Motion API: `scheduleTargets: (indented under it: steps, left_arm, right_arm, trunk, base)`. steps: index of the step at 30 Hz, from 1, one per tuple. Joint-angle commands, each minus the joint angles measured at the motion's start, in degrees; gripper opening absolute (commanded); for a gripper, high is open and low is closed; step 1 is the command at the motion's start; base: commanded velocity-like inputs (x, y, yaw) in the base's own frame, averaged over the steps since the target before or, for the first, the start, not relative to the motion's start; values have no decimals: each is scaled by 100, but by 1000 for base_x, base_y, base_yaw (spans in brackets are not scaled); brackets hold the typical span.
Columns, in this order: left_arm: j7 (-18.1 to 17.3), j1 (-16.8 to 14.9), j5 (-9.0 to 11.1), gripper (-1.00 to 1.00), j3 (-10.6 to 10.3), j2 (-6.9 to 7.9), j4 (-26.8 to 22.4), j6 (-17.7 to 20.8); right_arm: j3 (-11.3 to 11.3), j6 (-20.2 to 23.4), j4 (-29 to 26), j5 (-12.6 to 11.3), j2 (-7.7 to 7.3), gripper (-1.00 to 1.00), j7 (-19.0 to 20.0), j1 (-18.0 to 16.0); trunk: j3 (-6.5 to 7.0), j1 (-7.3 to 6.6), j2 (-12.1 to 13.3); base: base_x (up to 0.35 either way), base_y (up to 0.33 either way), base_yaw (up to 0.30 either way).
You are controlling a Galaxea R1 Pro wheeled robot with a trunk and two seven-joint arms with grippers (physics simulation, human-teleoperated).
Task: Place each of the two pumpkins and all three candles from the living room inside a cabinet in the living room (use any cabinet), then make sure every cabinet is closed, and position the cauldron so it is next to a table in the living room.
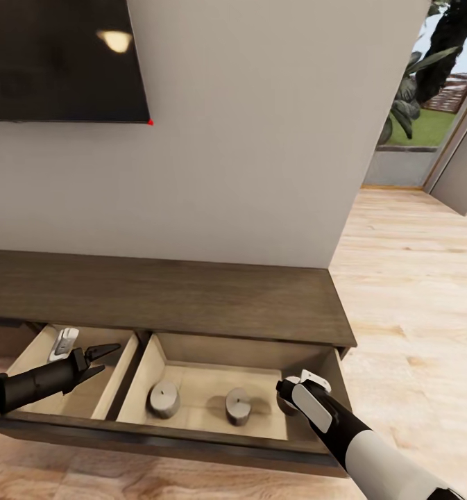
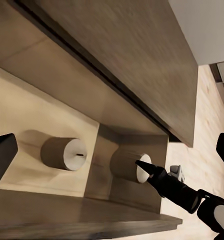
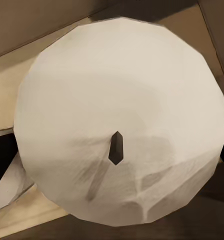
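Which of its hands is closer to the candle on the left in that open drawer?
The left. Its gripper hangs over the neighbouring compartment, just across the divider from that candle. The right gripper is at the drawer's far end, past the second candle.

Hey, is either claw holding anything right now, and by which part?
Left claw is open and empty. Right claw is down at a candle in the cabinet drawer, but a grip cannot be told.

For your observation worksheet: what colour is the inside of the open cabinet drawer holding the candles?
Pale beige, best seen in the head view, where the drawer interior holds three candles.
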Motion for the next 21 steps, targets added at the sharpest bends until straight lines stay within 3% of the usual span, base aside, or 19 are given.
scheduleTargets:
  steps: [1,9,21]
  left_arm:
    - [35,-3,39,100,5,0,-3,25]
    - [35,-3,41,100,5,0,-3,25]
    - [35,-3,48,100,8,0,-3,25]
  right_arm:
    - [39,25,-13,-23,-8,-100,-39,-5]
    - [39,42,-12,-23,-8,-100,-39,-5]
    - [31,44,-4,-25,-11,-100,-39,-5]
  trunk:
    - [-5,0,-2]
    - [-5,0,-2]
    - [-5,0,-2]
  base:
    - [75,0,0]
    - [127,59,0]
    - [10,25,0]
